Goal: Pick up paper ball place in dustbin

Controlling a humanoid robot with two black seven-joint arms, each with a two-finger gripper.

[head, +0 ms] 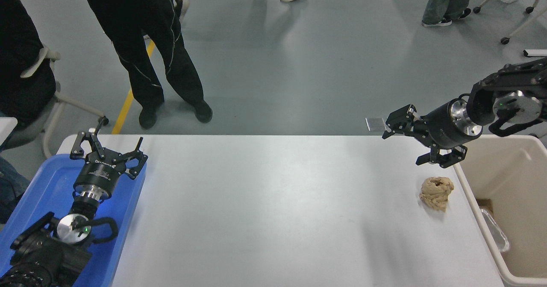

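The paper ball (436, 192), a wrinkled tan wad, lies on the white table near its right edge. Beside it to the right stands the beige dustbin (470, 201), only partly in frame. My right gripper (399, 144) hangs open and empty above the table's far right corner, behind and slightly left of the ball, its fingers pointing steeply down and a little left. Over the blue tray at the lower left, my left gripper (107, 144) is parked, open and empty.
A shallow blue tray (38, 193) sits at the table's left end under the left arm. Foil-like scrap (495, 233) lies inside the bin. A person in black stands at the far left side (145, 43); others walk behind.
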